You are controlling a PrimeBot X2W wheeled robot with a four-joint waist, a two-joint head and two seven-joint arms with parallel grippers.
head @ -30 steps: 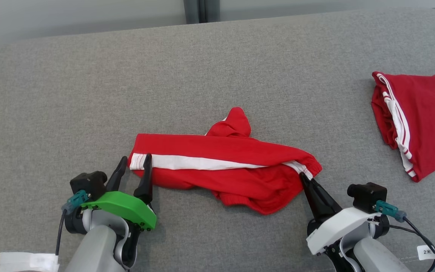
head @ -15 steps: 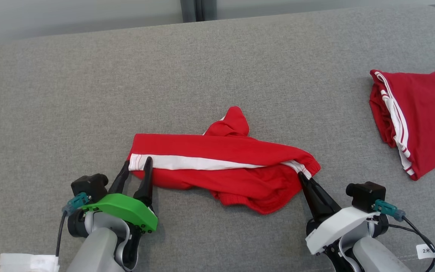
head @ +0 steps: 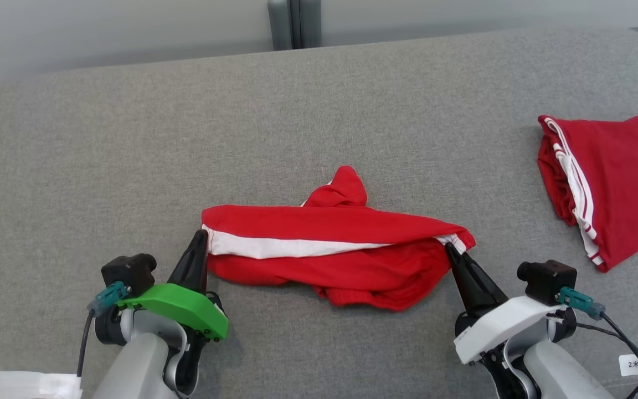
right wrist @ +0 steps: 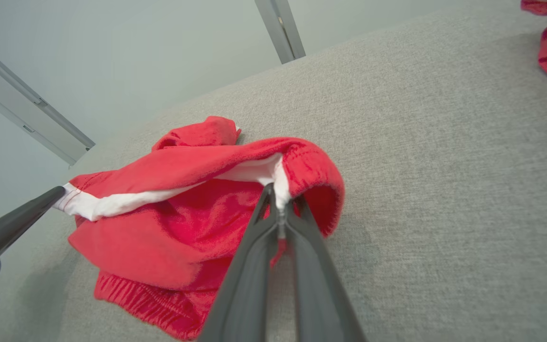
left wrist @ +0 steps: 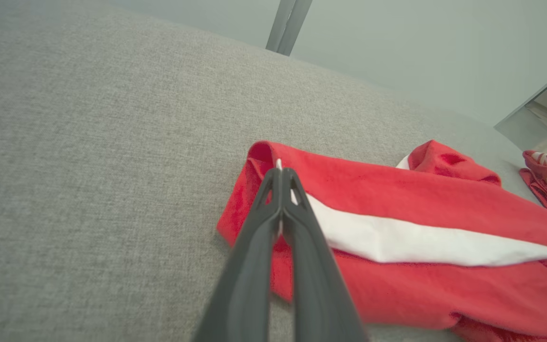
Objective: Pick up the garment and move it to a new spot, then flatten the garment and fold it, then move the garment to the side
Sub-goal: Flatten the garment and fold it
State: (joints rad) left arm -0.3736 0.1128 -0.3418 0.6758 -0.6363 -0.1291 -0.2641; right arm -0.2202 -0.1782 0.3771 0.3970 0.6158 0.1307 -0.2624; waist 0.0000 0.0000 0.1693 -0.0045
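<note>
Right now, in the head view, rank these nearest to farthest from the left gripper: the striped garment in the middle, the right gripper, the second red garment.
1. Striped garment: its left end is pinched by the left gripper.
2. Right gripper: at the garment's right end.
3. Second red garment: far right.

Garment (head: 330,255) on sofa (head: 130,138) centre; second garment (head: 612,183) right.

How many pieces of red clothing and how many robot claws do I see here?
Red garments: 2, the held garment and a side garment
Grippers: 2, the left gripper and the right gripper, each shut on the held garment
Total: 4
</note>
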